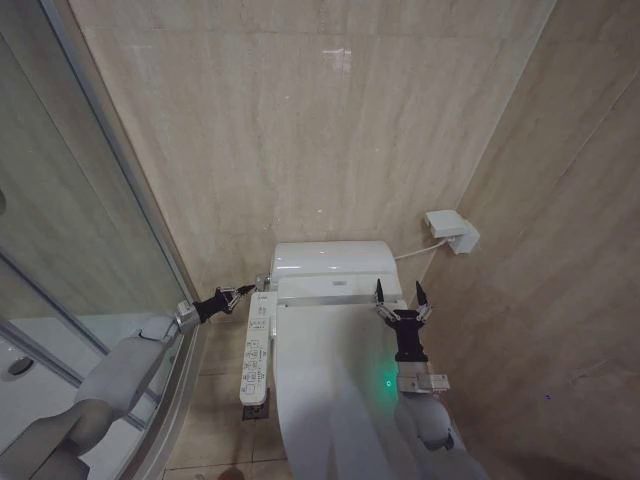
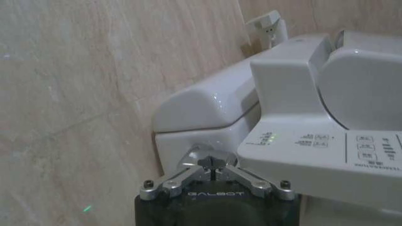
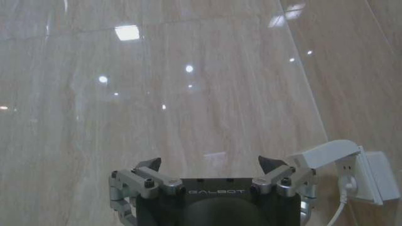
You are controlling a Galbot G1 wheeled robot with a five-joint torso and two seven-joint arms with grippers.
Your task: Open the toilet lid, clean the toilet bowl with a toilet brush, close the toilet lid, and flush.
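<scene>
The toilet lid (image 1: 320, 360) lies shut over the toilet bowl, which is hidden under it. My left gripper (image 1: 241, 292) is shut, and its tips (image 2: 213, 167) touch a round chrome button (image 2: 196, 155) on the side of the white toilet body, under the corner of the button panel (image 2: 339, 146). My right gripper (image 1: 400, 296) stands open above the lid's right rear edge, fingers pointing at the wall, with nothing between them (image 3: 210, 165). The toilet brush is out of view.
The white rear housing (image 1: 335, 260) sits against the beige tiled wall. The button panel (image 1: 258, 345) runs along the toilet's left side. A glass shower partition (image 1: 90, 250) stands close on the left. On the right wall is a socket box with a cord (image 1: 452, 231).
</scene>
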